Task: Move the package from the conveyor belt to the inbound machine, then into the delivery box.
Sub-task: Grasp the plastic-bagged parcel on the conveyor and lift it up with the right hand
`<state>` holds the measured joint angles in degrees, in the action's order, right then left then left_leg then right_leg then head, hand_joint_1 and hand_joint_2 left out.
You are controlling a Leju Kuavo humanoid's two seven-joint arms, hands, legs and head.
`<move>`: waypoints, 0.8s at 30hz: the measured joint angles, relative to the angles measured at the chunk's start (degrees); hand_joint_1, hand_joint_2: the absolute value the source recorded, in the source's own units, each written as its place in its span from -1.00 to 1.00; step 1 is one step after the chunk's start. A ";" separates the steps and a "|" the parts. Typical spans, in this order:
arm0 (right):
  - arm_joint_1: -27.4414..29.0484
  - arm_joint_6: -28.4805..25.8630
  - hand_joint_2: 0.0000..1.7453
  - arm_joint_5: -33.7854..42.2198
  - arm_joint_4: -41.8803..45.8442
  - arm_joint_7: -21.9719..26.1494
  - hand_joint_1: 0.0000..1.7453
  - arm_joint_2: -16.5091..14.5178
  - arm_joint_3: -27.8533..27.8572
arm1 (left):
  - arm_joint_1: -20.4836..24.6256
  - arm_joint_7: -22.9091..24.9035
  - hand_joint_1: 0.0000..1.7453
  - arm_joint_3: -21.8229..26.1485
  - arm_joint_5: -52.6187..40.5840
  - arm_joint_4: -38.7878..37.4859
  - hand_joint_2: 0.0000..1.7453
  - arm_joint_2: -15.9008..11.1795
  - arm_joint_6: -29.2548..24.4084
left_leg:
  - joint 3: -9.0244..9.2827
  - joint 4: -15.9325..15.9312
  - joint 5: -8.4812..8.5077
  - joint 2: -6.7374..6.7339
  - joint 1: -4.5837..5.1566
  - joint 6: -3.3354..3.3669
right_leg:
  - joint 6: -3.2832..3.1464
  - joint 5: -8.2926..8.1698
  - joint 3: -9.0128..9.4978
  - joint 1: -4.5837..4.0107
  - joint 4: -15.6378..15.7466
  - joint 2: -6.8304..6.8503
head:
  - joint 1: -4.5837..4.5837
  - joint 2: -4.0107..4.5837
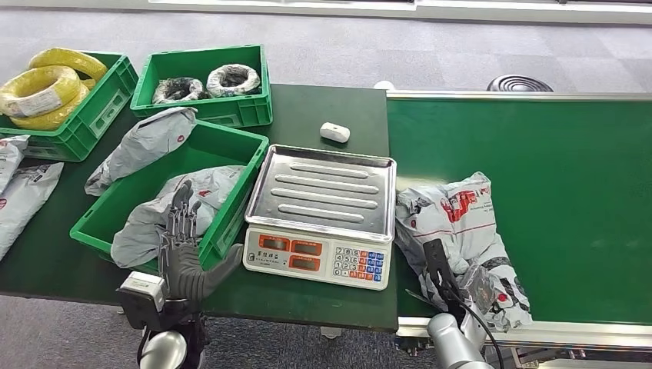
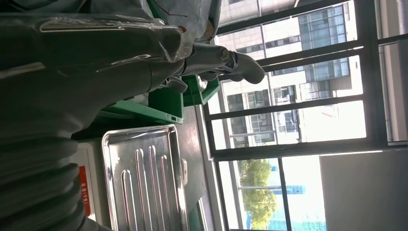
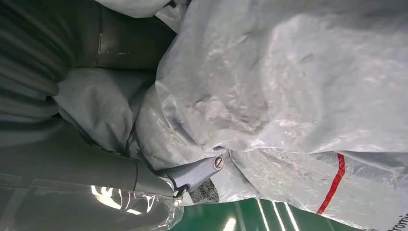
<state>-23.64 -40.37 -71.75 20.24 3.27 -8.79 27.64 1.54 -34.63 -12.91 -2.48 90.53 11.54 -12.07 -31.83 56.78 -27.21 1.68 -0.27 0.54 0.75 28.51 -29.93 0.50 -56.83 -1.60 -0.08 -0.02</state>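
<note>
Package: a crumpled grey-white mailer with red print (image 1: 460,223) lies on the green conveyor belt (image 1: 569,192), at its near corner just beside the scale.
Right hand: down at the near end of that package (image 1: 450,286); from the wrist camera the thumb (image 3: 192,174) presses into the wrinkled plastic (image 3: 288,96), but the other fingers are hidden under the bag, so I cannot tell whether it has a grip.
Left hand: raised at the front edge of the counter, palm forward, fingers spread and straight (image 1: 184,246), holding nothing; its fingertips stand in front of the nearest green bin.
Inbound machine: the weighing scale (image 1: 319,211) with a bare steel tray sits on the dark green counter (image 1: 46,261), between the bin and the belt.
Delivery box: the near green bin (image 1: 231,142) already holds a grey mailer (image 1: 173,207); a second grey mailer (image 1: 142,146) is draped over its far left rim.
Other crates: one with yellow cable coils (image 1: 42,88), one with black-and-white coils (image 1: 204,81), both at the back.
Small white object: on the counter behind the scale (image 1: 334,132).
Far left: more grey mailers lie at the counter's edge (image 1: 19,184).
</note>
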 joint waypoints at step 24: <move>16.80 0.04 1.00 23.71 72.59 32.54 0.98 -11.31 -21.64 | 0.23 -2.80 -1.00 0.40 -0.65 -3.32 1.00 0.75 -1.82 | -1.09 0.02 0.02 -0.06 -0.09 -0.22 | -0.13 0.00 -1.11 -0.08 -0.24 -0.17 | 0.01 0.00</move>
<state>-6.83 -40.33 -48.03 92.83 35.81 -20.10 6.00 1.77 -37.42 -12.51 -3.13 87.21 12.29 -13.88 -32.91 56.81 -27.19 1.63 -0.36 0.32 0.63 28.51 -31.04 0.41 -57.07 -1.76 -0.07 -0.02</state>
